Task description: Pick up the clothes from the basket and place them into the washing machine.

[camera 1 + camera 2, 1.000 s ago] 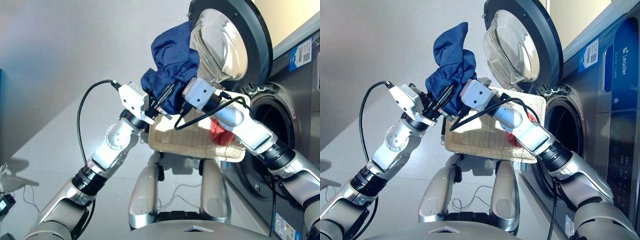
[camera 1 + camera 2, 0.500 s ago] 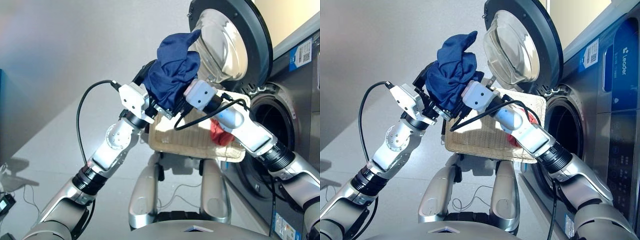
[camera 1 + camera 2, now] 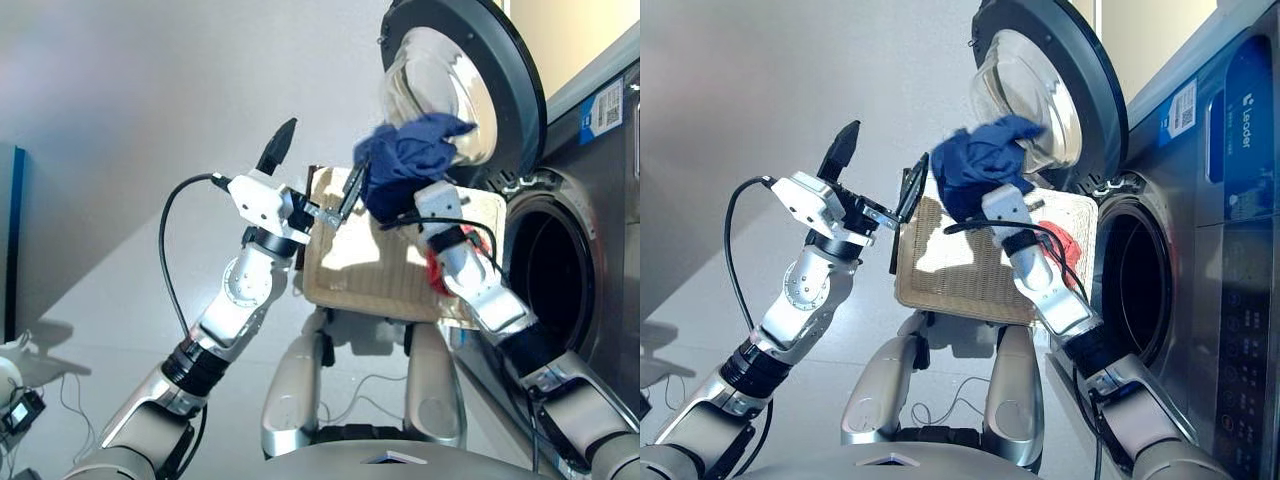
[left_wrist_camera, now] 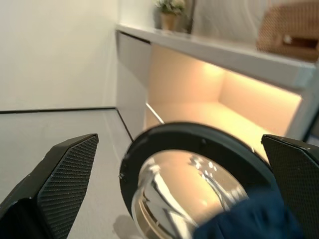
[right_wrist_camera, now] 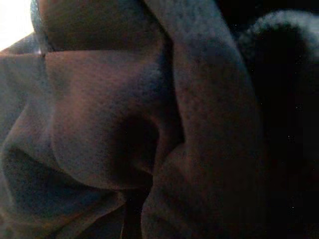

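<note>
Left gripper [image 3: 313,172] let go, fingers now spread wide, empty | right gripper [image 3: 400,192] alone grips navy cloth [image 3: 408,160], upper centre before door glass [image 3: 440,100], likely bound for drum [image 3: 548,275] | red cloth [image 3: 436,268] remains in basket [image 3: 370,262]

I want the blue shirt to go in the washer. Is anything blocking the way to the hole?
Nothing visible blocks it. The right gripper holds the blue cloth up beside the open door. The drum hole lies lower, open and dark; the basket sits beside it, not across it.
</note>
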Motion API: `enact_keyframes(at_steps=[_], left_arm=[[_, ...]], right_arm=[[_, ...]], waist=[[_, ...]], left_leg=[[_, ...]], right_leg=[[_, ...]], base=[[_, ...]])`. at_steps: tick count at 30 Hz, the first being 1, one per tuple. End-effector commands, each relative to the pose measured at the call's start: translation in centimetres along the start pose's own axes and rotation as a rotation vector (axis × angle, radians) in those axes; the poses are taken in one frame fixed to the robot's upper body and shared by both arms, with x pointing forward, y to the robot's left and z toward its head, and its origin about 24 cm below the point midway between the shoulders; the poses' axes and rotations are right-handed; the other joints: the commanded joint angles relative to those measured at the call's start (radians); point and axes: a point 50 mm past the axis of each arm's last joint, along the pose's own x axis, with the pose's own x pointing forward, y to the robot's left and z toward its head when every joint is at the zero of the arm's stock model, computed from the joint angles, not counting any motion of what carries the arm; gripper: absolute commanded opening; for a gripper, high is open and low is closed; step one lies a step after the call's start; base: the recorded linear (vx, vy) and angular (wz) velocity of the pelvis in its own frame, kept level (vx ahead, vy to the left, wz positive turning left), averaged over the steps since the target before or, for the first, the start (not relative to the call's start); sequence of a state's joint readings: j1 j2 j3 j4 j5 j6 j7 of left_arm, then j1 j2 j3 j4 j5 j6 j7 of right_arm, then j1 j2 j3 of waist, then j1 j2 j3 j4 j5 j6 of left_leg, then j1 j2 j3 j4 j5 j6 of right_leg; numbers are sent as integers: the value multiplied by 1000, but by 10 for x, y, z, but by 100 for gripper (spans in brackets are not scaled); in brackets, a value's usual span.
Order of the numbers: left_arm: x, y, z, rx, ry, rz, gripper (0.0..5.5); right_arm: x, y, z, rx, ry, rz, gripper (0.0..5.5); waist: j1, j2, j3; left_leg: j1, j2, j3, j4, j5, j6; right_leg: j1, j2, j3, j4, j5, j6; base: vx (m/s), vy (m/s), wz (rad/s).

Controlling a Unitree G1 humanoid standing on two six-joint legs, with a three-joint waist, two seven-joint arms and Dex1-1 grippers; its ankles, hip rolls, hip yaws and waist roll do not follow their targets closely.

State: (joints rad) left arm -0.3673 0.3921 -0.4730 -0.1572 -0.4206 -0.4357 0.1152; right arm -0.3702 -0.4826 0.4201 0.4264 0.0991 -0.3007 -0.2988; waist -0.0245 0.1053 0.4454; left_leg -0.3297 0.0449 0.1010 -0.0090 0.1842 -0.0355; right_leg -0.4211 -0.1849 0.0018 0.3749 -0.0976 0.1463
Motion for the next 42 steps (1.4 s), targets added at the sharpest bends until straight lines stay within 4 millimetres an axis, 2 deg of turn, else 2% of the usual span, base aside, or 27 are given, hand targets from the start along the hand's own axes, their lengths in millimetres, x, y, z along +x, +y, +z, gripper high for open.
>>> enact_keyframes(at_steps=[1, 2, 3, 5, 6, 8, 10, 14, 18, 20, 21, 22, 23, 24, 25, 28, 32, 35, 39, 42], left_arm=[[5, 3, 18, 7, -135, 12, 550], [4, 3, 19, 2, -141, 18, 550], [5, 3, 19, 3, -141, 17, 550], [4, 4, 20, 11, -145, 28, 550], [5, 4, 21, 19, -150, 35, 550], [5, 4, 21, 31, -154, 41, 550], [6, 3, 21, 39, -158, 50, 550], [9, -1, 23, 46, -172, 58, 550], [9, -6, 19, 49, -160, 61, 550], [9, -8, 20, 45, -162, 55, 550], [9, -8, 20, 44, -162, 54, 550], [9, -11, 20, 31, -163, 50, 550], [9, -11, 20, 31, -164, 48, 550], [10, -13, 20, 29, -165, 40, 550], [11, -15, 20, 23, -164, 36, 550], [15, -20, 20, 12, -165, 13, 550], [19, -20, 22, 24, -167, -1, 550], [21, -20, 21, 19, -161, -4, 550], [26, -20, 25, 10, -172, -19, 550], [28, -19, 27, 5, -183, -13, 550]], right_arm=[[5, 8, 17, 116, -112, -71, 0], [-1, 4, -4, 123, -22, -128, 0], [0, 4, -4, 123, -23, -129, 0], [-7, 2, -21, 138, 55, -191, 0], [-14, 0, -36, 143, 125, -244, 0], [-17, -1, -41, 148, 147, -270, 0], [-23, -5, -52, 170, 198, -362, 0], [-19, -10, -49, 260, 195, -498, 0], [-11, -22, -40, 319, 159, -671, 0], [-8, -37, -38, 362, 147, -802, 0], [-8, -37, -38, 362, 146, -803, 0], [-5, -52, -38, 388, 157, -916, 0], [-5, -53, -38, 389, 155, -918, 0], [-2, -65, -35, 408, 144, -991, 0], [-2, -87, -34, 424, 139, -1115, 0], [-3, -127, -33, 433, 148, -1285, 0], [-15, -177, -29, 495, 119, -1507, 0], [-30, -208, -27, 607, 83, -1669, 0], [-51, -234, -33, 724, 85, -1813, 0], [-58, -244, -34, 757, 92, -1840, 0]], waist=[[8, -76, -28], [8, -76, -30], [8, -76, -30], [7, -75, -34], [6, -74, -37], [5, -74, -39], [3, -72, -29], [4, -69, -4], [6, -58, 18], [5, -53, 29], [7, -53, 27], [6, -45, 35], [7, -44, 32], [7, -38, 37], [6, -31, 44], [12, -15, 53], [16, -6, 62], [17, -5, 63], [18, -6, 61], [18, -5, 63]], left_leg=[[52, -18, 22, 93, -135, -57], [46, -17, 23, 105, -142, -57], [45, -17, 23, 106, -143, -57], [41, -16, 24, 115, -149, -56], [37, -16, 23, 124, -156, -54], [30, -14, 21, 138, -163, -53], [6, -3, 7, 217, -191, -45], [-60, 7, -6, 366, -259, -38], [-134, 16, -12, 504, -319, -29], [-179, 21, -11, 556, -339, -24], [-186, 21, -11, 563, -342, -24], [-221, 22, -11, 591, -350, -23], [-232, 23, -12, 599, -353, -22], [-260, 22, -13, 624, -360, -21], [-294, 20, -14, 646, -366, -19], [-345, 25, -18, 688, -386, -20], [-392, 28, -14, 719, -398, -24], [-408, 29, -11, 731, -408, -26], [-434, 31, -5, 754, -419, -26], [-453, 32, -2, 763, -417, -25]], right_leg=[[62, -18, -6, -254, 215, 35], [63, -17, -4, -252, 213, 35], [62, -17, -4, -252, 213, 35], [62, -17, -2, -251, 209, 36], [60, -15, 1, -246, 204, 35], [55, -14, 3, -238, 199, 33], [31, 4, 23, -158, 160, 18], [-45, 36, 47, 16, 96, -1], [-127, 48, 57, 152, 41, -13], [-168, 49, 56, 196, 28, -16], [-175, 50, 57, 201, 26, -16], [-207, 50, 57, 225, 15, -18], [-217, 51, 57, 231, 13, -18], [-242, 52, 56, 251, 9, -18], [-276, 54, 58, 270, 2, -21], [-326, 52, 58, 309, -19, -23], [-381, 53, 65, 349, -32, -25], [-400, 50, 69, 358, -36, -27], [-428, 55, 74, 380, -47, -29], [-444, 54, 77, 384, -42, -30]], base=[[0, 0, 0], [0, 0, 0], [0, 0, 0], [0, 0, 0], [0, 0, 0], [0, 0, 0], [0, 0, 0], [-20, -5, 70], [0, 0, 0], [0, 0, 0], [0, 0, 0], [0, 0, 0], [0, 0, 0], [0, 0, 0], [0, 0, 0], [-7, 6, 63], [0, 0, 0], [0, 0, 0], [0, 0, 0], [0, 0, 0]])
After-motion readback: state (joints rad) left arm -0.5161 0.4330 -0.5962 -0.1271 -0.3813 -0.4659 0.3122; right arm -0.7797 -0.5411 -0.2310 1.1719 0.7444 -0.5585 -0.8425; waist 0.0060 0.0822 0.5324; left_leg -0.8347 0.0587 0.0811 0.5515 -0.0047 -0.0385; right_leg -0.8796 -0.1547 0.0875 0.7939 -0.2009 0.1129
